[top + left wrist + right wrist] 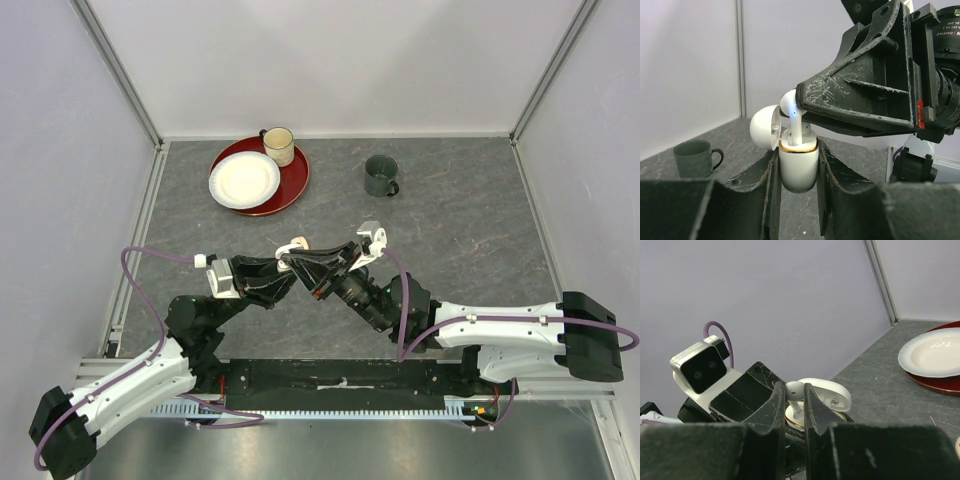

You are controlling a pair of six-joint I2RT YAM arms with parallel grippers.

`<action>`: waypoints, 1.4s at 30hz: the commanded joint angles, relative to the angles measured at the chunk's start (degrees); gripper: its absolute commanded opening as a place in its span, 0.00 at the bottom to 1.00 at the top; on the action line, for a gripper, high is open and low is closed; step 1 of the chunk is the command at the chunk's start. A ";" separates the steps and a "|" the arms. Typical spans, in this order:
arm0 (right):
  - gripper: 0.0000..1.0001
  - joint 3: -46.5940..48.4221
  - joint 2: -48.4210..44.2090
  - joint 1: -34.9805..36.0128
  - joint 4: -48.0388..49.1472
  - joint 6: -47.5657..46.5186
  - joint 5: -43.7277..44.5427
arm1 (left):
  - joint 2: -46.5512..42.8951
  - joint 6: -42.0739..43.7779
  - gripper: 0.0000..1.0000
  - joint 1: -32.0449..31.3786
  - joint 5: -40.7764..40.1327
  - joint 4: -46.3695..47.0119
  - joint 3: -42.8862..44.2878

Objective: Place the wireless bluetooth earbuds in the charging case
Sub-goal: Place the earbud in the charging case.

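My left gripper (286, 272) is shut on the white charging case (798, 167), which has a gold rim, and holds it upright above the table. Its lid (764, 127) is open and tilted back. My right gripper (300, 260) is shut on a white earbud (795, 389) and holds it over the case. The earbud (792, 107) has its stem down inside the case opening. The case lid (826, 393) shows behind my right fingers (776, 400). The case (294, 245) sits where the two grippers meet. A peach object is partly in view on the table.
A red plate (290, 185) carrying a white plate (244, 180) and a cream mug (278, 146) stands at the back left. A dark green mug (381, 176) stands at the back middle, also in the left wrist view (695, 157). Walls enclose the table.
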 commanded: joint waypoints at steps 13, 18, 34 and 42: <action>0.00 2.21 0.21 2.02 -8.68 -2.60 4.75 | -2.23 0.95 0.02 0.04 -1.92 3.69 0.66; 0.00 2.30 -0.32 2.37 -10.79 -4.01 6.51 | -3.11 1.48 0.02 0.13 -3.15 3.34 0.49; 0.00 3.79 -0.41 3.60 -13.43 -6.47 8.00 | -3.02 2.80 0.02 0.04 -4.03 3.69 0.84; 0.00 3.53 -0.76 3.60 -14.31 -4.89 9.15 | -1.97 2.54 0.02 0.13 -3.42 3.96 1.28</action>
